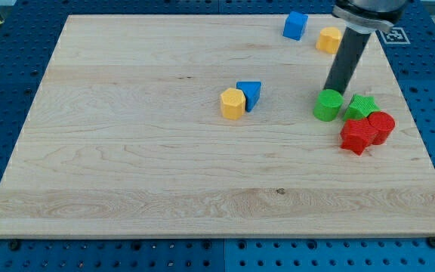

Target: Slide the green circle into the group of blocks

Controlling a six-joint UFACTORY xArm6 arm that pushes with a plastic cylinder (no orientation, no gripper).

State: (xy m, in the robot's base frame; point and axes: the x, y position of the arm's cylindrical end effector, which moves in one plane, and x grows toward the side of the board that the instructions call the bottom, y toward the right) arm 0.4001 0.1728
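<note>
The green circle (327,106) stands at the view's right, just left of a green star (362,106). Below the star are two red blocks, a red circle (382,125) and a red star-like block (358,137), touching each other. The green circle sits close to the green star, with a narrow gap or light contact. My tip (332,90) is at the green circle's upper edge, on its far side; the dark rod rises from there to the view's top.
A yellow hexagon-like block (232,103) and a blue triangle (249,94) sit together at the board's middle. A blue cube (295,25) and a yellow block (328,39) lie near the top right. The wooden board's right edge (418,128) runs close to the red blocks.
</note>
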